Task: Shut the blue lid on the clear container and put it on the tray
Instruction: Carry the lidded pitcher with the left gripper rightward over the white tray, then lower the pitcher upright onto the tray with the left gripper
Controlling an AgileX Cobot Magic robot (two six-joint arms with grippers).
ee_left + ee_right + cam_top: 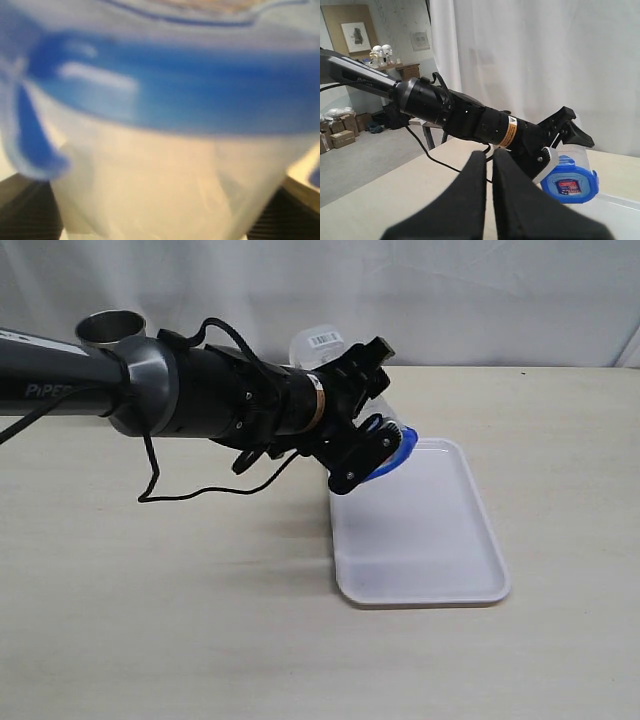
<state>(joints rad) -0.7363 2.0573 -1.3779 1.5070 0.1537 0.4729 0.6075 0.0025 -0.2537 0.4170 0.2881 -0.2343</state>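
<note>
My left gripper (pixel 370 405) is shut on the clear container (pixel 318 344), holding it tilted in the air over the far left corner of the white tray (pixel 430 540). The blue lid (pixel 396 454) sits on the container's mouth and faces down toward the tray. In the left wrist view the container's body (pixel 165 190) and the lid (pixel 200 90) fill the picture, blurred. The right wrist view shows the lid (pixel 568 185) with its sticker, the container (pixel 575 150), and my right gripper (pixel 490 167) shut on nothing, well back from them.
A metal steel cup (pixel 110 328) stands at the back left, behind my left arm (pixel 150 380). A black cable (pixel 190 492) hangs from that arm down to the table. The tray (pixel 615 205) lies right of centre.
</note>
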